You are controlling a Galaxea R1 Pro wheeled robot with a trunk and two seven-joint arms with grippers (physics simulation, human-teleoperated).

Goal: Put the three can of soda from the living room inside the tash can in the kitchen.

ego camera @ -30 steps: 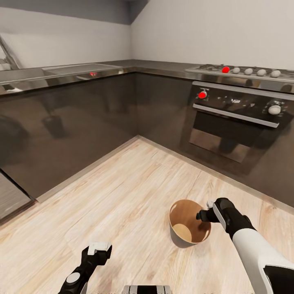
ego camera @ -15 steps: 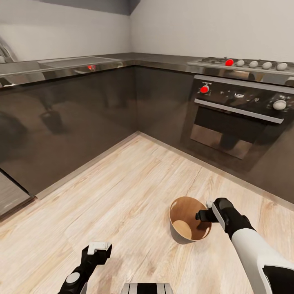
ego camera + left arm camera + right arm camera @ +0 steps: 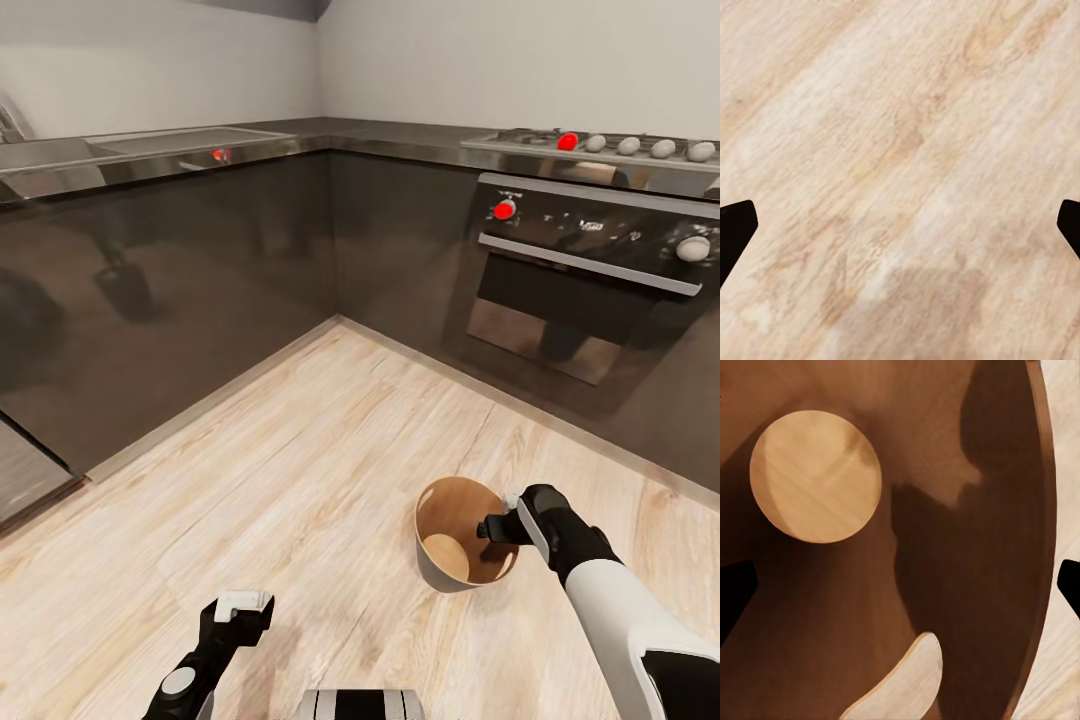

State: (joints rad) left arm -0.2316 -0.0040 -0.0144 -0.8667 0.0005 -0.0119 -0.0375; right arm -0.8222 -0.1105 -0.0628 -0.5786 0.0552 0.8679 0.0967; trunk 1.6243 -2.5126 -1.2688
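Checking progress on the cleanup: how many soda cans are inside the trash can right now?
0. The trash can on the kitchen floor by the right gripper shows only its bare brown inside and round bottom; no cans lie in it.

Left arm low and bent with left gripper (image 3: 243,604) pointing down, fingers wide apart; right arm reaching forward with right gripper (image 3: 497,527) pointing down, fingers wide apart too.

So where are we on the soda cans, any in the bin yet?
None yet. The trash can looks empty down to its bare bottom. The right gripper is at its rim, open and not gripping it, the can still on the kitchen floor; the left gripper is open and empty. All three cans remain to be binned.
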